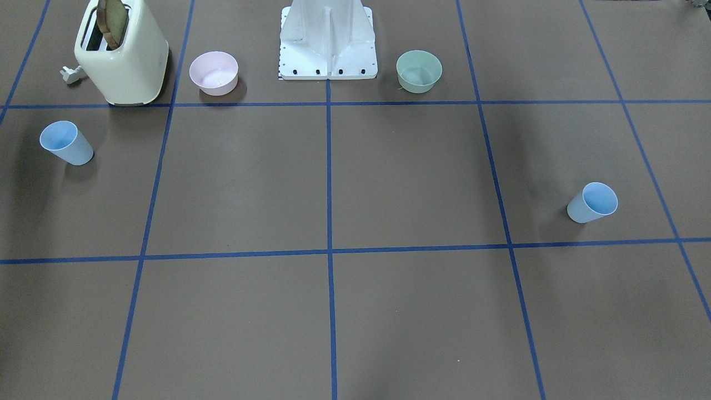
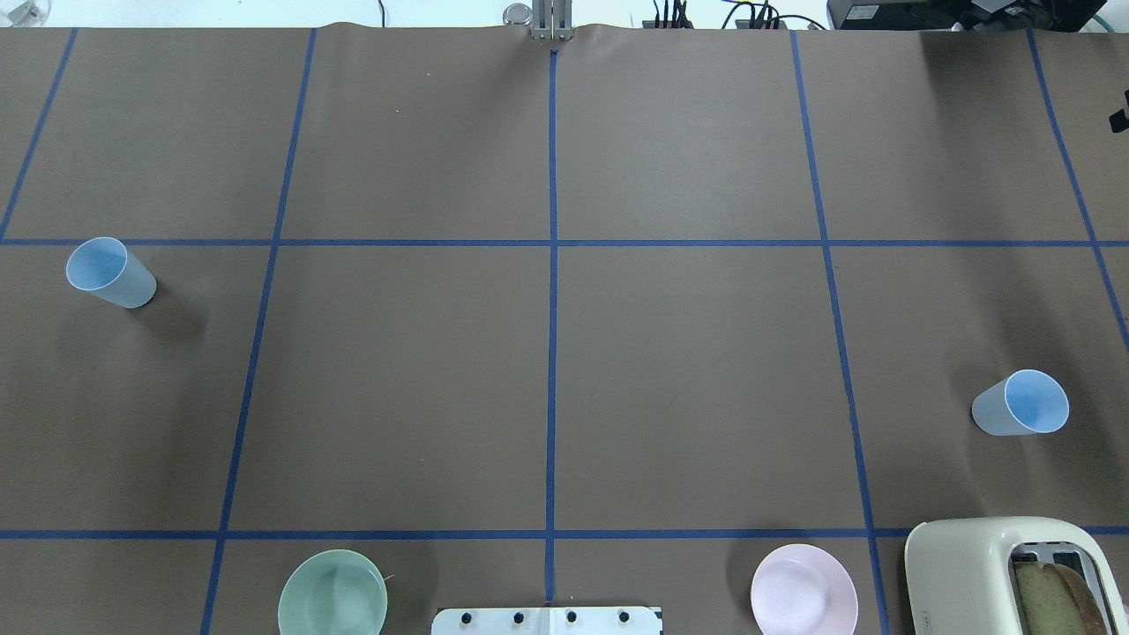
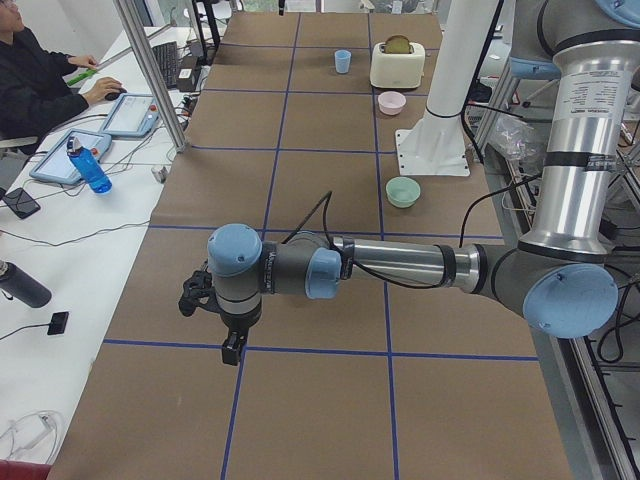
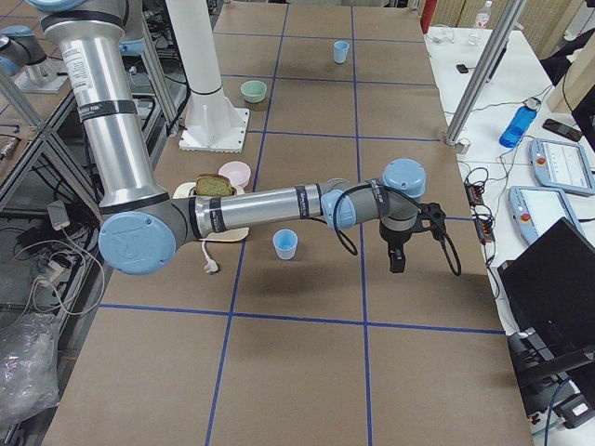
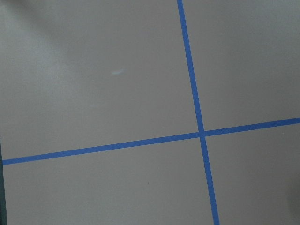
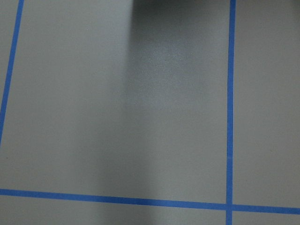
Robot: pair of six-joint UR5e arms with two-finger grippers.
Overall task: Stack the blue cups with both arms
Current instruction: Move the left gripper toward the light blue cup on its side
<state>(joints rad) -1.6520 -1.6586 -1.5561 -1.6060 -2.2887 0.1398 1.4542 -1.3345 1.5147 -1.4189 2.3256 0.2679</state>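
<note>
Two light-blue cups stand upright and far apart on the brown table. One cup (image 1: 66, 143) (image 2: 1020, 403) is on my right side, the other cup (image 1: 592, 203) (image 2: 110, 272) on my left side. Neither gripper shows in the front-facing, overhead or wrist views. The left gripper (image 3: 231, 347) shows only in the exterior left view, hanging well above the table. The right gripper (image 4: 397, 256) shows only in the exterior right view, beyond the near cup (image 4: 285, 244). I cannot tell whether either is open or shut. Both wrist views show only bare paper and blue tape.
A cream toaster (image 1: 122, 53) holding bread, a pink bowl (image 1: 214, 72), the white pedestal (image 1: 328, 44) and a pale green bowl (image 1: 419, 70) line the robot's edge. An operator (image 3: 40, 80) sits at a side desk with tablets and bottles.
</note>
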